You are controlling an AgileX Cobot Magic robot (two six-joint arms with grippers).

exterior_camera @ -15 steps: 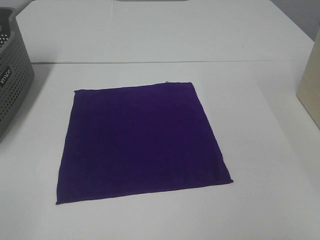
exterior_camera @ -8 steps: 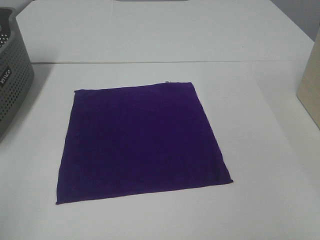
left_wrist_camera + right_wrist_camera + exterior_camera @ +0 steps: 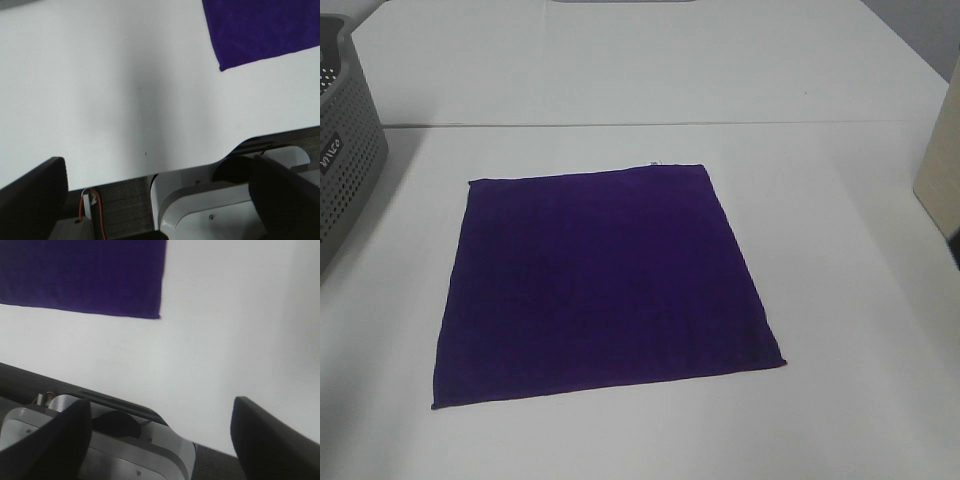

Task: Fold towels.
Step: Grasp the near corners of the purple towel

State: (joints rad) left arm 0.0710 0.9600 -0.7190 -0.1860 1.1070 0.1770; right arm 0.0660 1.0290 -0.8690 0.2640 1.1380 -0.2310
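as the towel (image 3: 605, 285), flat on the worktop (image 3: 840, 250) near the basket (image 3: 345, 160), looks soft and limp, the left pincer (image 3: 156, 170) and right pincer (image 3: 160, 410), both spread wide and empty, should likely pinch its corners.

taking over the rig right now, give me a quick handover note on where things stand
Left gripper: open, empty, back by the table's near edge, clear of the towel.
Right gripper: open, empty, likewise back.
Purple towel: spread flat and unfolded on the white table, a near corner in each wrist view. Grey perforated basket at the table's left side.
Done: no fold made, towel not grasped.
Left: grasp the near corners, probably, and fold.
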